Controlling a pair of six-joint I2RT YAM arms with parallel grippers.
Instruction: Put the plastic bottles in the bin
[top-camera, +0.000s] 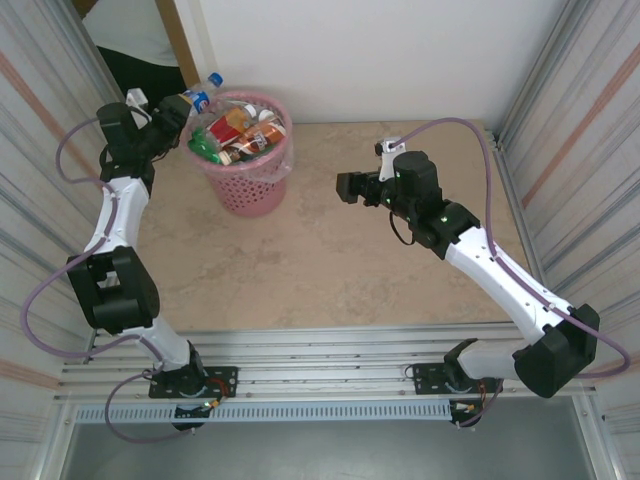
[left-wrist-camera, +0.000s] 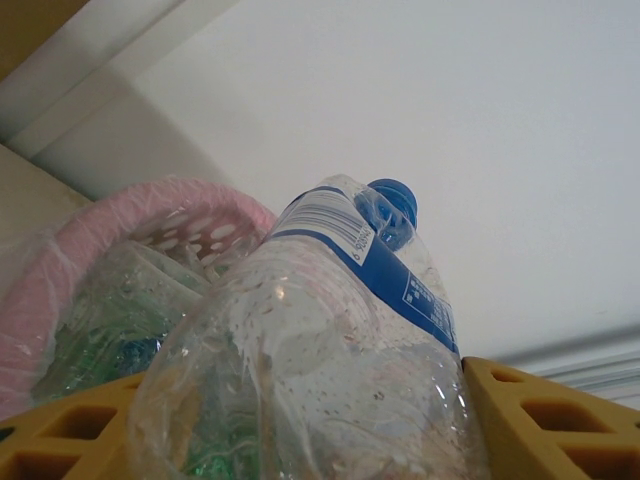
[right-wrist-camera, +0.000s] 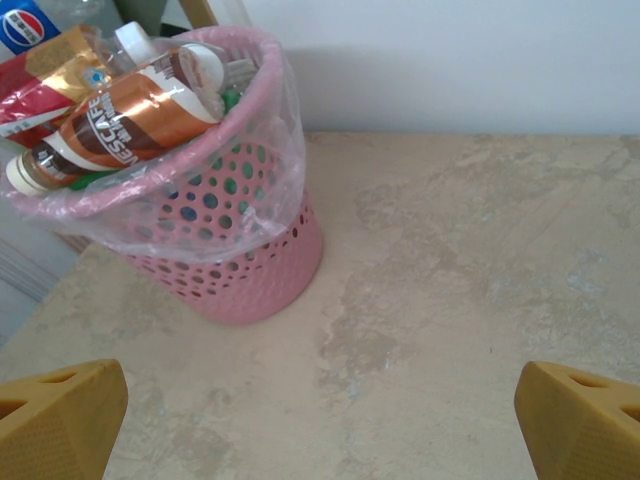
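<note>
My left gripper (top-camera: 178, 108) is shut on a clear crushed plastic bottle (top-camera: 203, 95) with a blue cap and blue label, held at the left rim of the pink lattice bin (top-camera: 246, 190). In the left wrist view that bottle (left-wrist-camera: 330, 340) sits between the yellow fingers (left-wrist-camera: 548, 418) of the gripper (left-wrist-camera: 310, 430), its cap pointing up, with the bin's rim (left-wrist-camera: 200, 195) behind it. Several bottles (top-camera: 243, 133) are heaped in the bin, among them a brown-labelled one (right-wrist-camera: 120, 115). My right gripper (top-camera: 347, 187) hovers open and holds nothing, to the right of the bin (right-wrist-camera: 255, 275).
A thin clear liner bag (right-wrist-camera: 270, 170) hangs over the bin's rim. The beige table (top-camera: 330, 270) stretches between the bin and the arm bases. Corrugated walls (top-camera: 575, 110) stand close on both sides, and a white wall runs along the back.
</note>
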